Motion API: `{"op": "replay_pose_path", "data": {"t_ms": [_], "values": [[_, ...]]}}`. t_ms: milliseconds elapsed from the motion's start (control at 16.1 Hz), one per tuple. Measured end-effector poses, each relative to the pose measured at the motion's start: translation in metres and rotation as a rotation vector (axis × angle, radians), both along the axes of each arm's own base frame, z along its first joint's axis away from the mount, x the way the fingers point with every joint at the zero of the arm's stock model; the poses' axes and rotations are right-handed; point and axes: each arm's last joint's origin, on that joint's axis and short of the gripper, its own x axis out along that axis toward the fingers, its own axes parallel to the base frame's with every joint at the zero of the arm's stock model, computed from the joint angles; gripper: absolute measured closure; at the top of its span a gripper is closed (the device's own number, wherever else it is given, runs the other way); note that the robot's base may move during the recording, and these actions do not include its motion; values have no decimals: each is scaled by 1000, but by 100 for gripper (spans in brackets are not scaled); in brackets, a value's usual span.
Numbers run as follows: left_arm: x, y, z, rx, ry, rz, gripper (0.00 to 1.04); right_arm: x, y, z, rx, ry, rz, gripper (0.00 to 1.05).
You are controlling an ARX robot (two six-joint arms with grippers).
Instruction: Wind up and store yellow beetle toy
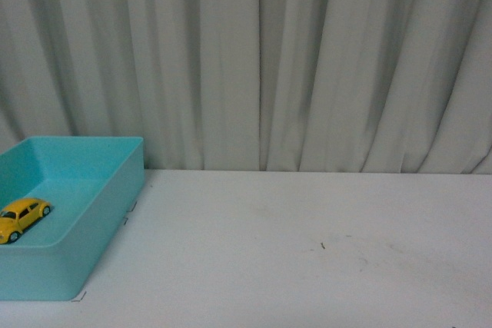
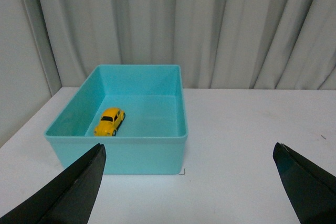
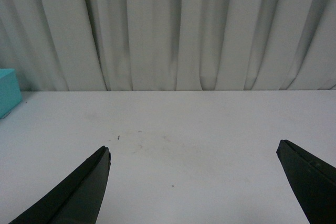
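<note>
The small glossy yellow beetle toy (image 1: 23, 217), a rounded car with black windows and black wheels, sits on the floor of an open rectangular turquoise plastic bin (image 1: 115, 213). The bin stands on the white bench (image 1: 307, 251) at its left side, close to the pleated pale grey curtain (image 1: 307, 59) that hangs behind the bench. In the left wrist view the toy (image 2: 109, 121) lies in the bin's (image 2: 157, 153) near left part, resting on its wheels, clear of the walls.

The left gripper (image 2: 189, 182) hangs above the bench in front of the bin, its black jaws spread wide with nothing between them. The right gripper (image 3: 191, 182) hangs over the bare middle of the bench, its jaws likewise spread wide and holding nothing; only a corner of the bin (image 3: 8, 90) shows in its view. A few faint dark specks mark the bench surface.
</note>
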Motion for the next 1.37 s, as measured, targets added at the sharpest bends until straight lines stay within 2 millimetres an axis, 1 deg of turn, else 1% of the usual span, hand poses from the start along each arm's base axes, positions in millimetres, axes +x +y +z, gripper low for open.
{"op": "replay_pose_path", "data": {"t_ms": [1369], "values": [[0,0,0,0,0,-1,7,0,0,0,0,0,-1,7]]}}
